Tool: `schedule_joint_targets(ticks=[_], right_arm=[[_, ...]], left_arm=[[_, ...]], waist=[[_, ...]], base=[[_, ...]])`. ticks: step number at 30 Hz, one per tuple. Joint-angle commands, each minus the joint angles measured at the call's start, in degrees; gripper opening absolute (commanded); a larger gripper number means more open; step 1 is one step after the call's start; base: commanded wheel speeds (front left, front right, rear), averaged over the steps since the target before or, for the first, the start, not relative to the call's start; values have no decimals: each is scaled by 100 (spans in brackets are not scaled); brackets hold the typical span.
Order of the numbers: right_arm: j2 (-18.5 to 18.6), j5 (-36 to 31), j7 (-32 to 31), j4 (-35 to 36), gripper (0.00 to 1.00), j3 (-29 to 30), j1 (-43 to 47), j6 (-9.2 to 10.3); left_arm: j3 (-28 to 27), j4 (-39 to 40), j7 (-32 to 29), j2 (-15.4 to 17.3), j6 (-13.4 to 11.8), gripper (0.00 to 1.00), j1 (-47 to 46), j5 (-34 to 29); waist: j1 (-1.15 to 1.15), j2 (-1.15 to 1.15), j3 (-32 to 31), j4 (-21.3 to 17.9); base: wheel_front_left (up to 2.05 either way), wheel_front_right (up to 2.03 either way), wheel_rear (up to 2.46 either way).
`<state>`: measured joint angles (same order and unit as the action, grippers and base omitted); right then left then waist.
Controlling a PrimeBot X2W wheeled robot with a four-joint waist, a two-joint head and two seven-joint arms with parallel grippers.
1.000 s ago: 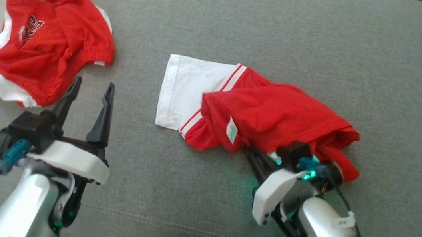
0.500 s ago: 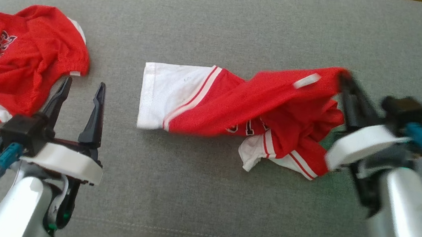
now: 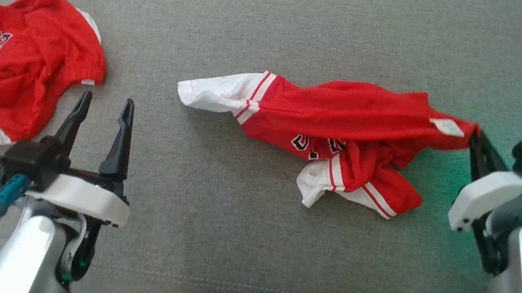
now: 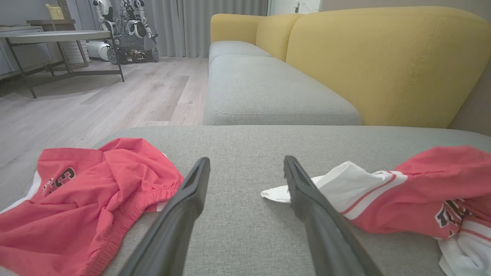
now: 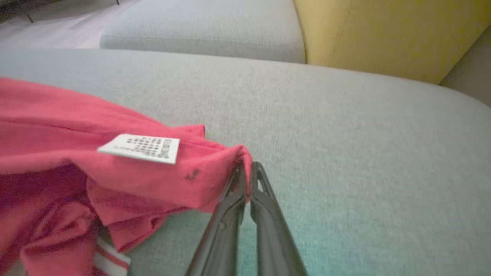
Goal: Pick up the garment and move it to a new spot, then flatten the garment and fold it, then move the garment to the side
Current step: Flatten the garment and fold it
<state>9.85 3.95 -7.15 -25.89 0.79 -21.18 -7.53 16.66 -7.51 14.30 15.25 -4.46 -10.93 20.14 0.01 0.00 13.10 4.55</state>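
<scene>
We are in a living room, or a lab dressed as one. There is a sofa (image 4: 383, 65) with yellow backs and grey seats, a pale wood floor (image 4: 115, 99), grey curtains (image 4: 207, 23) along the far wall, a metal-legged table (image 4: 57, 36), and a wheeled robot (image 4: 130, 42) parked by the curtains.

Crumpled red shorts (image 3: 27, 63) on grey cushion (image 3: 276, 19)

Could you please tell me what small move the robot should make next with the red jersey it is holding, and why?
Probably bring the open left gripper across to the white sleeve and close on it. The right gripper is shut on the opposite edge of the red jersey, which lies twisted and bunched; a second hold would let both arms spread it flat.
</scene>
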Motion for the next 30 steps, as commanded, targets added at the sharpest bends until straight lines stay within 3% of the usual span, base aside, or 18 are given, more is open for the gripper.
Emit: schedule_joint_targets(ticks=[1, 2, 3, 4, 11, 22, 30], right_arm=[[-1, -9, 60, 78, 0, -78, -103, 4], [-52, 20, 97, -29, 14, -92, -94, 4], [-101, 54, 161, -104, 42, -105, -84, 4], [-138, 69, 212, -173, 100, -98, -60, 4], [-404, 313, 591, 76, 100, -93, 351, 4], [-607, 295, 618, 1959, 100, -3, 1225, 4], [-676, 199, 300, 2658, 100, -120, 1709, 4]], left_arm=[[-270, 160, 70, 96, 22, 100, -271, -62], [-279, 151, 70, 90, 31, 100, -263, -68], [-287, 139, 70, 86, 37, 100, -251, -73], [-296, 127, 70, 81, 42, 100, -236, -77], [-339, 80, 70, 74, 43, 100, -67, -101], [-365, 124, 43, 161, -63, 100, 336, -95], [-316, 235, -93, 241, -130, 100, 553, -100]], waist=[[-1, 0, -10, 0], [-1, 0, -22, -2], [-1, 0, -37, -8], [-1, 0, -61, -17], [-1, 0, -280, -106], [-1, 0, -694, -273], [-1, 0, -898, -269]], base=[[0, 0, 0], [0, 0, 0], [0, 0, 0], [0, 0, 0], [0, 0, 0], [0, 0, 0], [0, 0, 0]])
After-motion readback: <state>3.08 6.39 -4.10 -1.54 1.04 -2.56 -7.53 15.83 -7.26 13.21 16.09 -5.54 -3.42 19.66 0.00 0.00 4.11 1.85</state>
